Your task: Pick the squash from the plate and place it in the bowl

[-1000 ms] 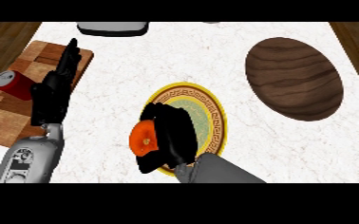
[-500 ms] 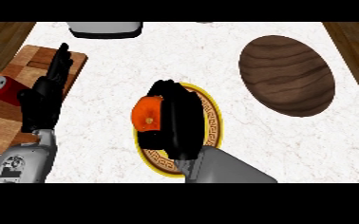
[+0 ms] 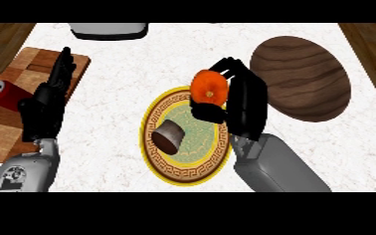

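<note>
**Squash in my right hand, above the plate's far edge**

Item 1: the squash [image 3: 209, 88]; orange, round, with a small dark spot on its face; I have it clasped in my right hand [image 3: 243, 104], fingers curled over its top and right side, thumb under it at the lower left; it sits over the upper right rim of the plate, between the plate's middle and the bowl; I cannot tell whether it touches the rim.

Item 2: the plate [image 3: 192, 168]; yellow rim with a dark patterned band, pale green centre; it lies on the white marbled counter [image 3: 117, 69] near the view's middle; on its left half rests a dark brown round piece [image 3: 168, 135], a short cylinder tilted on its side; what it is I cannot tell.

Item 3: the bowl [image 3: 305, 77]; dark wood grain, at the upper right, just beside my right hand and apart from the plate.

Item 4: my left hand [image 3: 46, 104]; at the left edge, fingers straight and pointing up, holding nothing; it shows over a wooden cutting board [image 3: 33, 62], with a red object [image 3: 9, 93] partly visible at the far left.

Item 5: a grey and white object [image 3: 109, 30] at the top edge, cut off by the frame.
</note>
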Action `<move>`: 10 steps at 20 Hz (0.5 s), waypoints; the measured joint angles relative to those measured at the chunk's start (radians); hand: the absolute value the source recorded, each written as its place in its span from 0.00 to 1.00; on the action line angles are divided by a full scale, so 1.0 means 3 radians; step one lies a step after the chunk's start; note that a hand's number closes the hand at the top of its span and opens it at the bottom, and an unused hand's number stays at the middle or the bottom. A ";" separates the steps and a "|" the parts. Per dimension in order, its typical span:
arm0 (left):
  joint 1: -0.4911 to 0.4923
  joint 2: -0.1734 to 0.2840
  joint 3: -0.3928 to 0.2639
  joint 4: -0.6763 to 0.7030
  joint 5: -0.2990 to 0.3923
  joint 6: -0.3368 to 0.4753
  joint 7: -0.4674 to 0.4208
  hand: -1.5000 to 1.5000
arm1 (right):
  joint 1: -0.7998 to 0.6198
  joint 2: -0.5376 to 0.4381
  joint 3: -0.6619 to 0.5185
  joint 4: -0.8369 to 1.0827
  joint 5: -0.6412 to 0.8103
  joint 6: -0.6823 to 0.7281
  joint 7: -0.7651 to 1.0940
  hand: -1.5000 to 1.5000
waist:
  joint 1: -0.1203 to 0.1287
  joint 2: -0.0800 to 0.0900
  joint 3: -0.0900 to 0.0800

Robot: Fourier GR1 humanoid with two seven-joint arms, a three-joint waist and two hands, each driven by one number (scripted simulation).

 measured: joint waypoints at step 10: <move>-0.0089 -0.0026 0.0005 -0.0026 -0.0046 -0.0036 0.0107 0.50 | 0.0050 -0.0609 -0.0941 0.0632 -0.0621 -0.0328 -0.1088 1.00 | 0.0031 0.0015 0.0002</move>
